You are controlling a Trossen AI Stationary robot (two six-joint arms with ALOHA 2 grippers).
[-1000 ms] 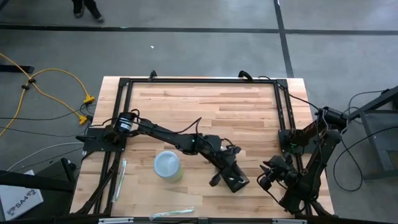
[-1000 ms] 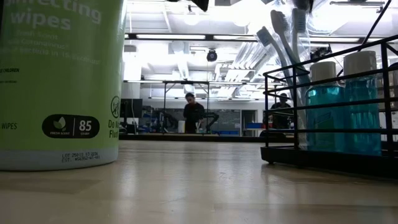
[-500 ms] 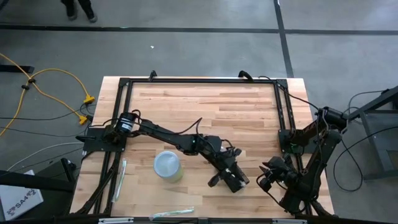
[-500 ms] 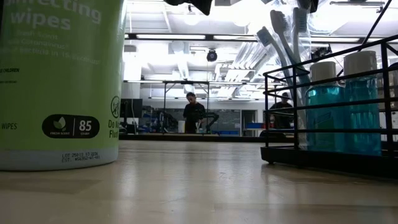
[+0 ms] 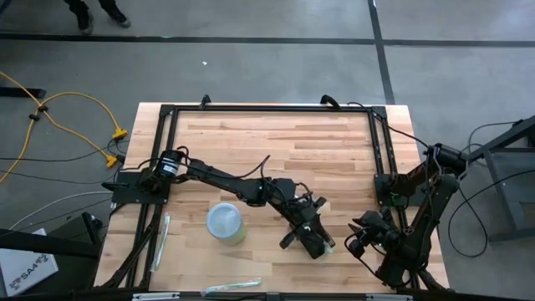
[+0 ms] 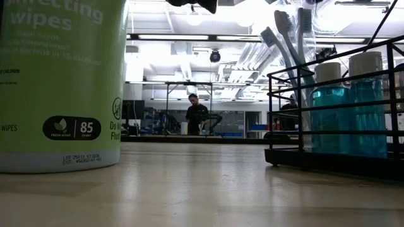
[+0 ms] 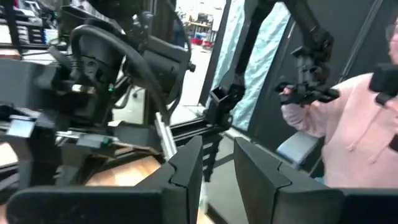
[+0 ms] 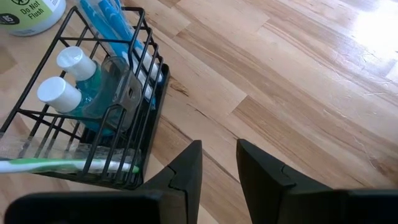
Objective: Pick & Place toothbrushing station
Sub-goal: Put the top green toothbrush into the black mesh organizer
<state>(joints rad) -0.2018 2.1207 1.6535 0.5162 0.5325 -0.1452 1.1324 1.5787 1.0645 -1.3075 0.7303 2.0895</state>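
Station (image 8: 93, 112) on table | L tool (image 5: 311, 237) above it, prob. slightly spread | R tool (image 8: 217, 165) spread, idle.

The wooden table (image 5: 276, 150) stands on a grey concrete floor (image 5: 251, 71). Dark lines (image 5: 380, 50) cross this floor. On the floor beside the table lies a yellow cable (image 5: 63, 104). At the upper edge of the high view, the legs of a person (image 5: 88, 10) are visible.

In the low view, the room behind is a big hall with bright ceiling lights (image 6: 189, 36). Far behind, a person (image 6: 197, 115) in dark clothes is standing. In the left wrist view, a person in a pink sweater (image 7: 348, 134) is near.
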